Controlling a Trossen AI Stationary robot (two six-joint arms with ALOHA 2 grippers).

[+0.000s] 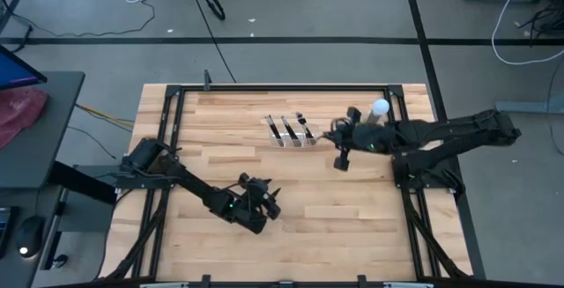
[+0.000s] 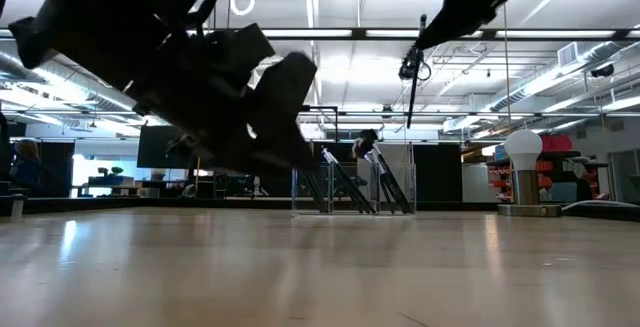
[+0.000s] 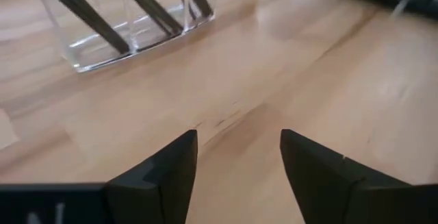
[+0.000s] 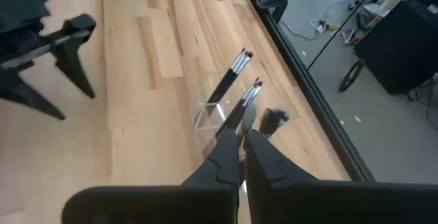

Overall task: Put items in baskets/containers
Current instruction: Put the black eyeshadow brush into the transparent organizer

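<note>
The clear organiser tray stands on the far middle of the table, with several dark makeup brushes leaning in its compartments. It also shows in the left wrist view and the right wrist view. My right gripper hovers just right of the tray, shut on one thin dark brush. My left gripper is open above bare wood near the table's middle, toward the near edge, and its fingers hold nothing. My right gripper pinches a brush between its two shut fingers. The low view shows the hold near the brush's upper end. The brush hangs almost upright below the fingers, lifted clear of the table, just right of the tray and above it.
A white ball on a tan round base stands at the far right of the table, close behind my right arm, and also shows in the low view. A black frame runs around the table top. Bare wood lies between the tray and my left gripper.
</note>
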